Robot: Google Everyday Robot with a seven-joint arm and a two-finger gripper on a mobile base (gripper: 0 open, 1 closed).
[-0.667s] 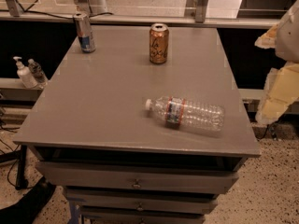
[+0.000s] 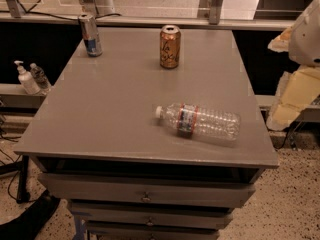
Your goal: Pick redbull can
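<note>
The redbull can (image 2: pixel 90 35), slim, silver and blue, stands upright at the far left corner of the grey table (image 2: pixel 110 109). My gripper (image 2: pixel 296 96) shows as white and cream parts at the right edge of the camera view. It hangs beyond the table's right side, far from the can and holding nothing that I can see.
A wider gold-orange can (image 2: pixel 170 46) stands at the far middle of the table. A clear plastic water bottle (image 2: pixel 198 121) lies on its side near the front right. Drawers (image 2: pixel 146 196) sit under the tabletop. A pump bottle (image 2: pixel 24 79) and a small bottle stand on a ledge at the left.
</note>
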